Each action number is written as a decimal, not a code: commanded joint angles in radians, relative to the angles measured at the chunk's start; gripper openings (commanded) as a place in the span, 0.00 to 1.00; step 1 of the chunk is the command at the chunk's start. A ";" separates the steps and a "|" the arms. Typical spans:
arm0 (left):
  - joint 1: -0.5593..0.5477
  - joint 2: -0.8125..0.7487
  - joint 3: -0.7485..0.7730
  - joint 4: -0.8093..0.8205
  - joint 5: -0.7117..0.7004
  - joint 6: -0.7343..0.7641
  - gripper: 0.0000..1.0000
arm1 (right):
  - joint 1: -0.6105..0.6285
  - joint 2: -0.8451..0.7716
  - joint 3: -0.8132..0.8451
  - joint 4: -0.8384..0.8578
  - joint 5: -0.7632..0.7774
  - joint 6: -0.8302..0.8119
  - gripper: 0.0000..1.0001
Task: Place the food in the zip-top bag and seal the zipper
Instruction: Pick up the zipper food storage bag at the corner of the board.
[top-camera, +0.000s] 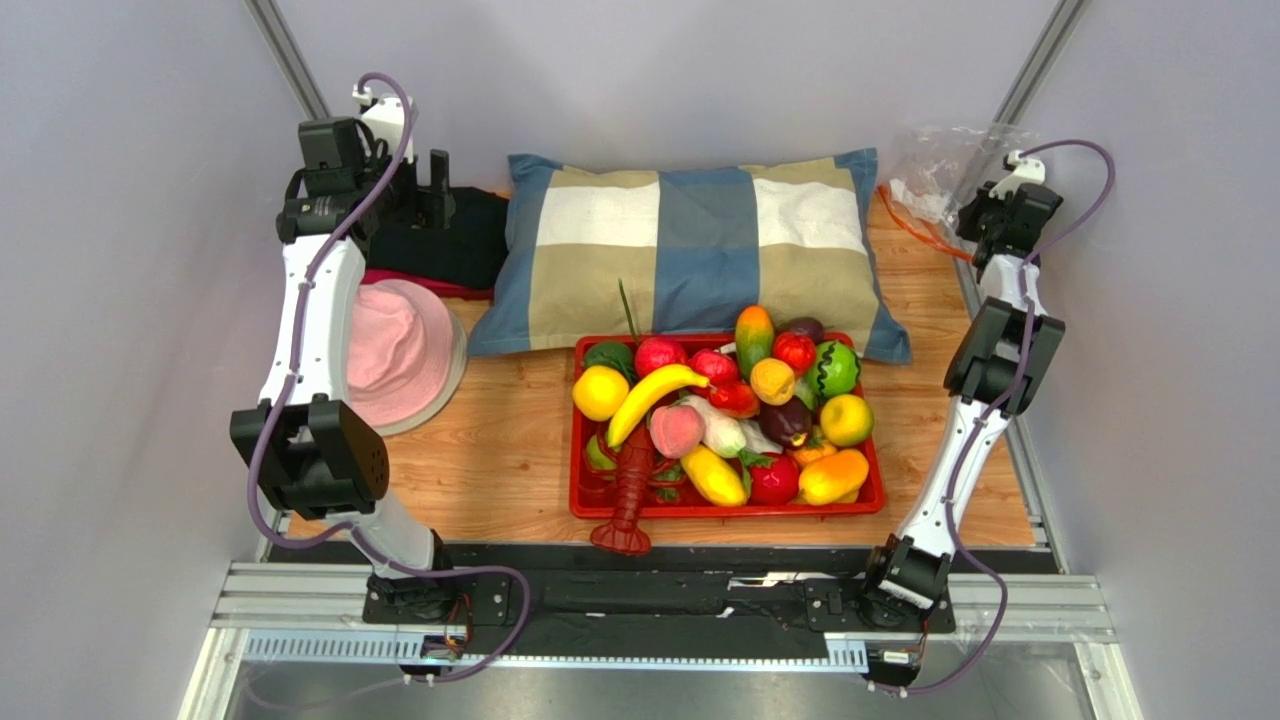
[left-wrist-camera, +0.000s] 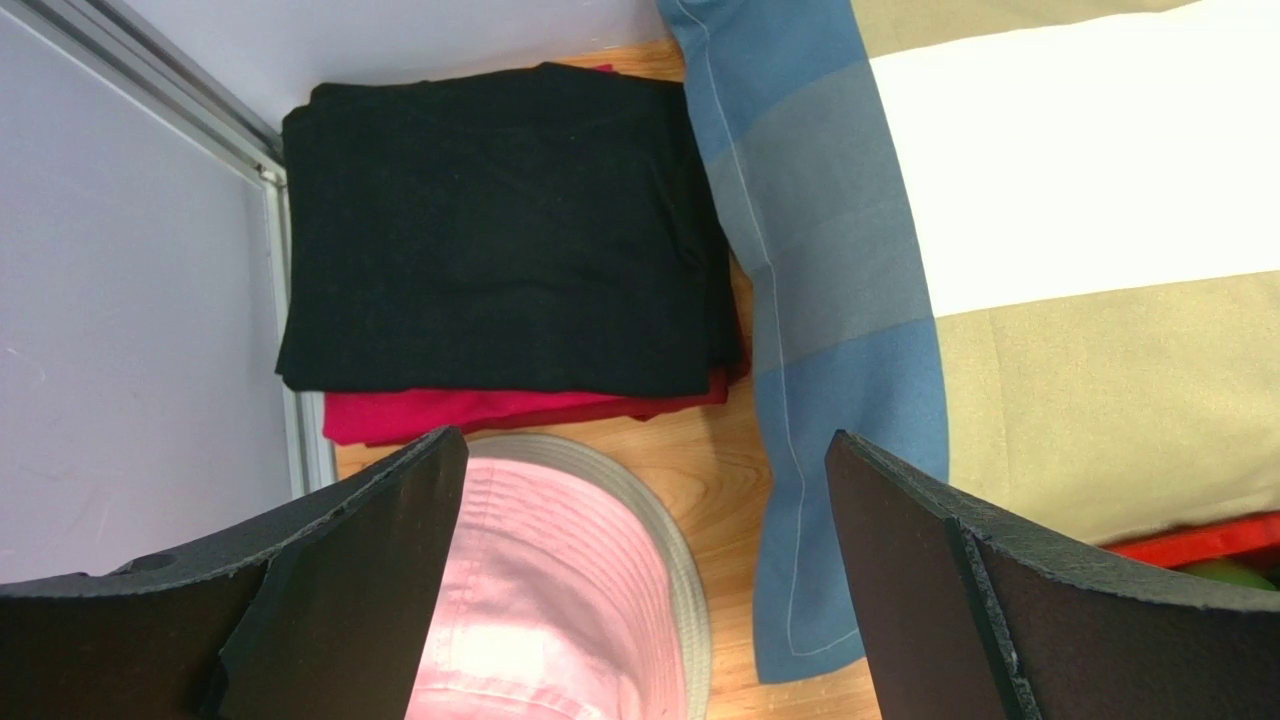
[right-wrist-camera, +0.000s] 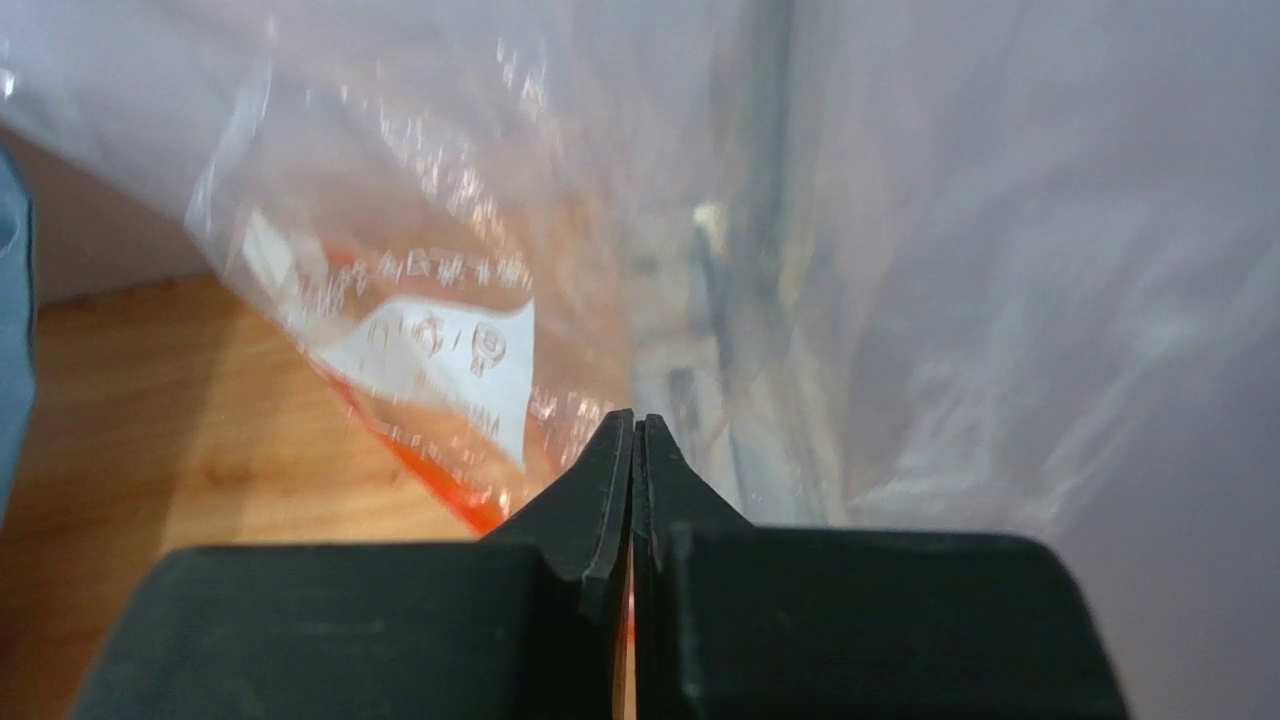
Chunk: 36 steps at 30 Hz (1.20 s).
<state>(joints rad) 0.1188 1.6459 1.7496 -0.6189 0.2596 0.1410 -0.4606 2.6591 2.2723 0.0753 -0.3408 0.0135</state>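
Note:
The food lies heaped in a red tray (top-camera: 751, 512) at the table's middle: a yellow banana (top-camera: 654, 393), a pink peach (top-camera: 676, 431), an orange-green mango (top-camera: 753, 338) and several others. The zip-top bag (top-camera: 939, 162) is at the back right corner, crinkled and raised off the table. My right gripper (top-camera: 977, 210) is shut in front of the bag; in the right wrist view the bag's orange-red zipper (right-wrist-camera: 428, 462) runs behind the closed fingers. My left gripper (top-camera: 436, 180) is open and empty at the back left, above folded cloths; its jaws stand wide apart in the left wrist view (left-wrist-camera: 643, 438).
A checked pillow (top-camera: 691, 240) lies behind the tray. A pink hat (top-camera: 394, 353) and folded black and red cloths (left-wrist-camera: 496, 240) are at the left. A red toy lobster (top-camera: 628, 495) hangs over the tray's front edge. Walls close in on both sides.

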 joint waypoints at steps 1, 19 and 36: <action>-0.004 -0.026 0.016 0.031 0.016 0.011 0.99 | -0.012 -0.211 -0.155 0.089 -0.061 0.044 0.00; -0.005 -0.187 -0.179 0.091 0.049 -0.017 0.99 | -0.012 -0.223 -0.060 -0.348 0.111 0.063 1.00; -0.004 -0.110 -0.113 0.070 0.009 -0.004 0.99 | 0.030 -0.018 0.147 -0.345 0.211 -0.084 1.00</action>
<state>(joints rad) 0.1173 1.5066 1.5692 -0.5617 0.2775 0.1257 -0.4164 2.6202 2.3230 -0.2852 -0.1146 -0.0368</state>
